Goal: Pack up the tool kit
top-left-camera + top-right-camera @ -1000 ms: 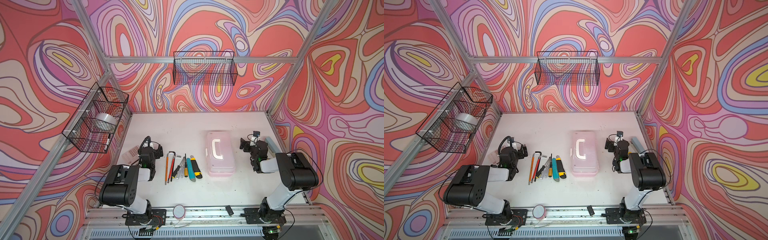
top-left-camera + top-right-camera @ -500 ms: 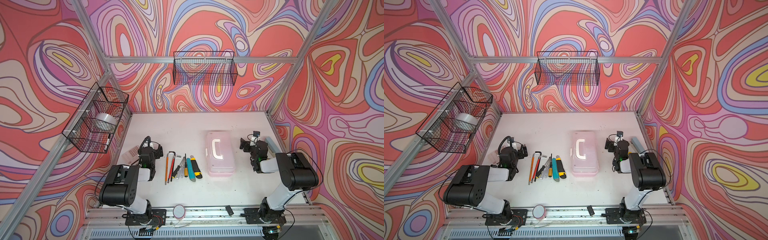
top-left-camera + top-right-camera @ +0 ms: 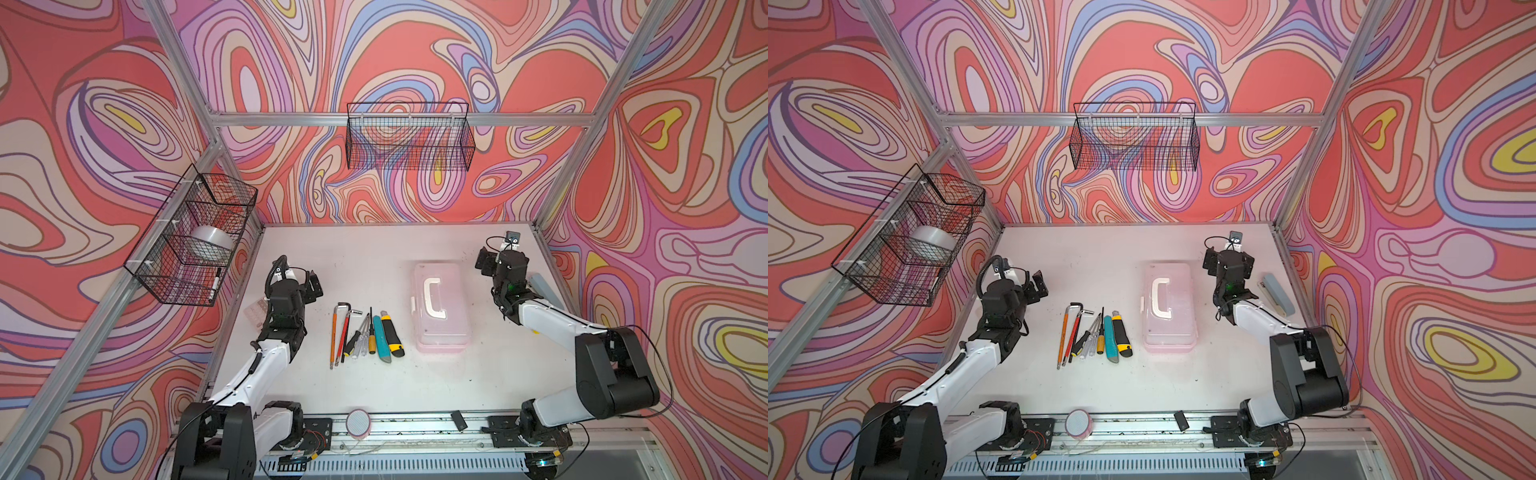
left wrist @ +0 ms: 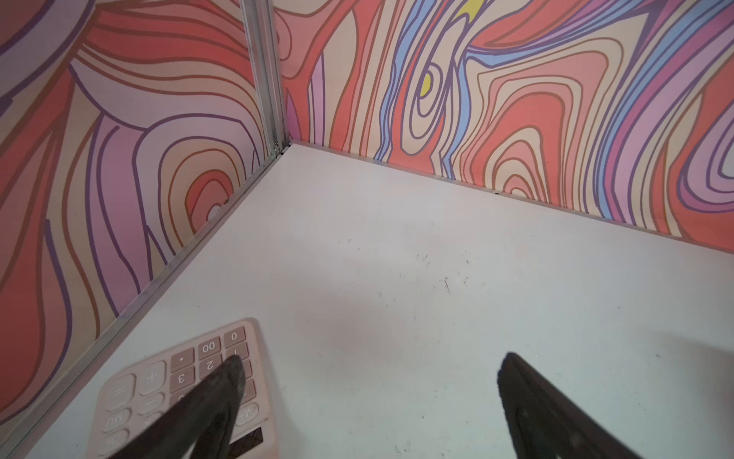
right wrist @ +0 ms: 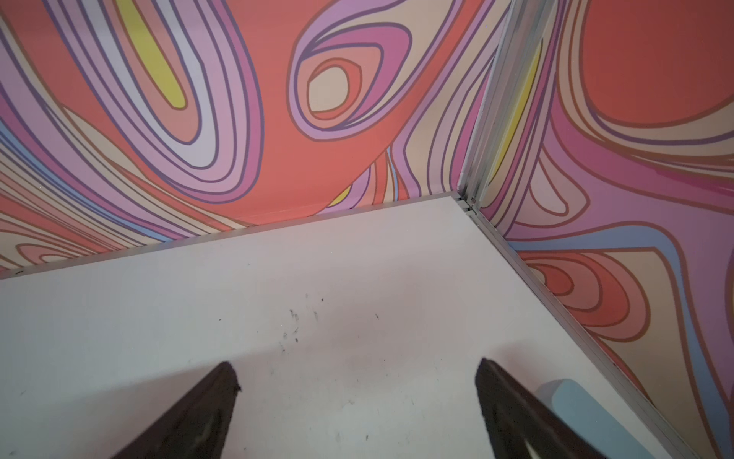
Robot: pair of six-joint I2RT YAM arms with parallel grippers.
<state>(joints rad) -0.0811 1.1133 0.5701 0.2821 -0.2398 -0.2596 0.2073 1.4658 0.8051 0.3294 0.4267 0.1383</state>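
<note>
Listener: Case position first, please. Where is the tool kit?

Describer: The pale pink tool kit (image 3: 441,328) lies flat on the white surface (image 3: 374,253), right of centre in both top views. Its lid is shut, with a white handle (image 3: 428,300) on top. Its long axis runs from the near edge toward the far wall.

Listener: And the loose tools?

Describer: A row of tools (image 3: 363,332) lies just left of the case, parallel to it. It holds hex keys (image 3: 344,320), screwdrivers (image 3: 361,336), a teal tool (image 3: 379,336) and a black-and-yellow knife (image 3: 392,334). The knife is closest to the case, but apart from it.

Listener: Which arm is nearer?

Describer: The right arm (image 3: 509,274) is just beside the case's far right corner. The left arm (image 3: 286,299) is beyond the tool row, over a pink calculator (image 4: 174,377). Both the left jaws and the right jaws are spread wide, gripping nothing. A grey-blue bar (image 5: 572,401) lies beside the right jaws.

Listener: So what comes first?

Describer: Probably lifting the lid. The case lies to the left of the right jaws, so that arm looks better placed. The left arm is nearer the tools.
</note>
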